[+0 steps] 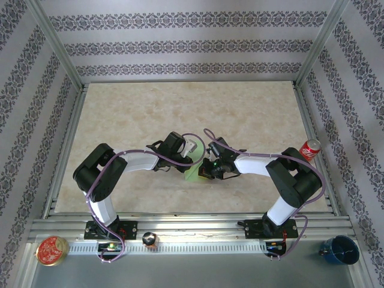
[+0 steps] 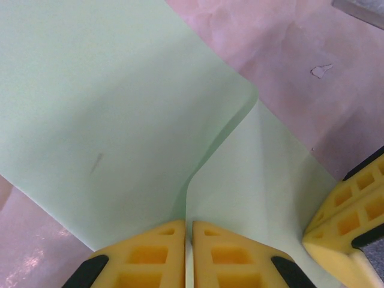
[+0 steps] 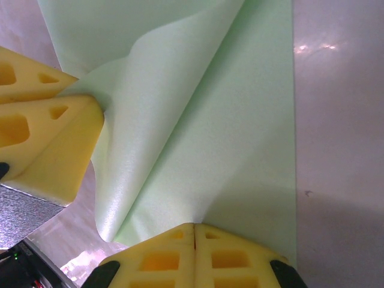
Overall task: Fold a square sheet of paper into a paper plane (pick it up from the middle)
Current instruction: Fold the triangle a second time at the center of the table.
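My left claw [image 2: 188, 228] is pinched together on the square sheet of paper [image 2: 120, 108], which rises from the worktop [image 2: 288, 54] into a soft, uncreased bend right at my fingertips. The sheet is at the middle of the worktop, lifted between my two claws, and one flap curls over the other. My right claw [image 3: 194, 228] is likewise clamped on the sheet's near edge, just beside the left one. The danger, I judge, is in how close the two pinches sit. If my arms drift apart, the thin paper could tear or slide out of one grip. If they push together, the bend could set into a crooked crease that spoils the plane's centre line. A shallow bite on the edge could also slip. The overhead camera shows both arms meeting mid-worktop, but only a sliver of green paper [image 1: 193, 174] below the wrists. The wrist cameras show the grips themselves, each also catching the other claw's yellow fingers [image 3: 42, 138] alongside.
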Robot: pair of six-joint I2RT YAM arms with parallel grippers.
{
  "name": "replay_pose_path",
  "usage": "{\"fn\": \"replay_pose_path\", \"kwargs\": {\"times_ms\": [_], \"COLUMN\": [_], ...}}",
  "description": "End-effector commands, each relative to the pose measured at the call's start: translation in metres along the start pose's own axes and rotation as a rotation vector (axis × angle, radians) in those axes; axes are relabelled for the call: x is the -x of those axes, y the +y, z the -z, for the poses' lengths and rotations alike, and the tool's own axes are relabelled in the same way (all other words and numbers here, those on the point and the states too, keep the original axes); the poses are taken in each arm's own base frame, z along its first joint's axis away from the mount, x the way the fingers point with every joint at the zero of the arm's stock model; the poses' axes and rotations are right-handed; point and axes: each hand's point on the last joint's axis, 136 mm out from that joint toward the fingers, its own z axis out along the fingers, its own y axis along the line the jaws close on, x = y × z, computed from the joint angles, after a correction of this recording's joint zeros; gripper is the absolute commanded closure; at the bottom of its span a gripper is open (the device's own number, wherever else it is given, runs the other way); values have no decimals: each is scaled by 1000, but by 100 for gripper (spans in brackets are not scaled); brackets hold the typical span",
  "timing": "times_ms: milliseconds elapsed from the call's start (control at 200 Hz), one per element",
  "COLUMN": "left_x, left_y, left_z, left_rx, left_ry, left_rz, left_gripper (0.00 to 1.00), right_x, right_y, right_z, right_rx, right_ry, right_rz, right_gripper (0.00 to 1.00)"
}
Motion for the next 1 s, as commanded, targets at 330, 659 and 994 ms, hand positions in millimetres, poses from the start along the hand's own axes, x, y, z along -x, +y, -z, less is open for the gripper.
{"fn": "replay_pose_path", "kwargs": {"times_ms": [330,659,994], "left_x": [-5,-8,-22], "left_y": [10,10,12], "left_z": [-4,-8,-11], "left_rx": [34,26,25], "left_ry": [26,38,69], "left_rz": [1,-2,12], "left_gripper": [89,89,89], "right_x": [-4,-4,18], "right_y": [-14,-15,19], "right_z": [-4,-3,18], "right_rx": [-55,-55,73], "right_ry": [28,28,-64], "right_rz": [-14,-12,3], "right_gripper": [100,100,96]}}
